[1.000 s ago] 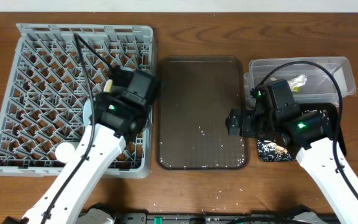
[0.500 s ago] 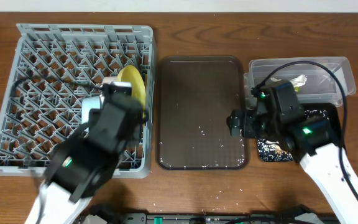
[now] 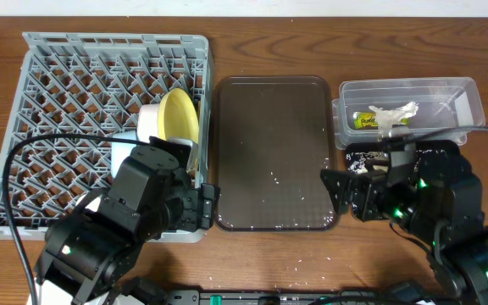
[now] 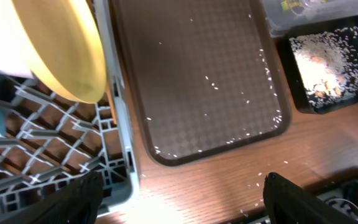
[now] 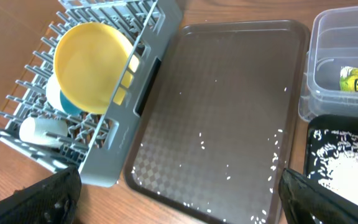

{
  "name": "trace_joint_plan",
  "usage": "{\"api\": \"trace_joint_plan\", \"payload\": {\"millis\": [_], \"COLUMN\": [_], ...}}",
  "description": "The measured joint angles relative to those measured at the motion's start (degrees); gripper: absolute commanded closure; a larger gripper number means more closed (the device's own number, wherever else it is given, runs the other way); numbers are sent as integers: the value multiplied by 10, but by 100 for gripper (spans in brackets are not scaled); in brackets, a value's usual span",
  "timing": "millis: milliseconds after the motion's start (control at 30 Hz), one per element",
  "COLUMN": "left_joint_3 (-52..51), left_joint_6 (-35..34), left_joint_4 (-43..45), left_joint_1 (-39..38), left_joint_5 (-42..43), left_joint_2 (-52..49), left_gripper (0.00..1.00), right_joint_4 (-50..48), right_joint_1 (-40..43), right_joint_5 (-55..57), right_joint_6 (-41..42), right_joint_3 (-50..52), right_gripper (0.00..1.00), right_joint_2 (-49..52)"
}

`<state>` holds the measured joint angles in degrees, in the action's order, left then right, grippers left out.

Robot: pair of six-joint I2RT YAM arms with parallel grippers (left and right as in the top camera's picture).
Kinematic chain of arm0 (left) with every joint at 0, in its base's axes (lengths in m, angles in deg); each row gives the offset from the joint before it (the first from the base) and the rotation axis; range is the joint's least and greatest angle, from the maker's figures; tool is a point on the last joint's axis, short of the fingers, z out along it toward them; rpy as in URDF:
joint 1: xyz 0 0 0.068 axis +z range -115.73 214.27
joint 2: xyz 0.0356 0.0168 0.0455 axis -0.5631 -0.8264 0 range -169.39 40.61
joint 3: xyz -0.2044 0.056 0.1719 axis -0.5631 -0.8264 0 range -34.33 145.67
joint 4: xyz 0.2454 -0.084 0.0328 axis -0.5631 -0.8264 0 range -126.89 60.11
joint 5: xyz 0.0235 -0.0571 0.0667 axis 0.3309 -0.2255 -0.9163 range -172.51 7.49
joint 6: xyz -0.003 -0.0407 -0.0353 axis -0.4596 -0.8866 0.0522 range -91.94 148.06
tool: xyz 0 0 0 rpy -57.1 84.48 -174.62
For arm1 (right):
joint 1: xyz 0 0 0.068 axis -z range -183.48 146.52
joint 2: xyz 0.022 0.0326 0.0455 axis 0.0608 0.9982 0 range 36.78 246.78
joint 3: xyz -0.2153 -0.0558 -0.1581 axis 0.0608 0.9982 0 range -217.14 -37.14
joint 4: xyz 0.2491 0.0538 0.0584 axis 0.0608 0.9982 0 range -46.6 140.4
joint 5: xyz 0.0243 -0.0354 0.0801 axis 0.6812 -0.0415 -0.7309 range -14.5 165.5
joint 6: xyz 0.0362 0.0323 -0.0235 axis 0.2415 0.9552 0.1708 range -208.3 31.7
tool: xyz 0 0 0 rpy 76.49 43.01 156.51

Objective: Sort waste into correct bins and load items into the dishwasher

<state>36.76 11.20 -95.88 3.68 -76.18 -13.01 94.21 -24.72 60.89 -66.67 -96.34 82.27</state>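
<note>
Left hand: spread wide, holds nothing.
Right hand: spread wide, holds nothing.
Yellow plate: on edge in dish rack, up-left of left hand; hard, slippery-looking; hold the rim.
Chopsticks: maybe beside it; unclear.

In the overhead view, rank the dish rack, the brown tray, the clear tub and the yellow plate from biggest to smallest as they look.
1. dish rack
2. brown tray
3. clear tub
4. yellow plate, tilted on edge in the rack, so it shows foreshortened
</note>
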Motion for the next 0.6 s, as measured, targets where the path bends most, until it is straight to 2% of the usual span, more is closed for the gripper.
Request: {"api": "trace_joint_plan", "payload": {"millis": [600], "left_joint_3": [0], "left_joint_6": [-1], "left_joint_4": [0], "left_joint_1": [0], "left_joint_5": [15], "left_joint_2": [-3], "left_gripper": [14], "right_joint_4": [83], "right_joint_1": [0], "right_joint_5": [-2], "right_joint_6": [-2], "right_joint_3": [0], "right_gripper": [1], "right_joint_2": [-5]}}
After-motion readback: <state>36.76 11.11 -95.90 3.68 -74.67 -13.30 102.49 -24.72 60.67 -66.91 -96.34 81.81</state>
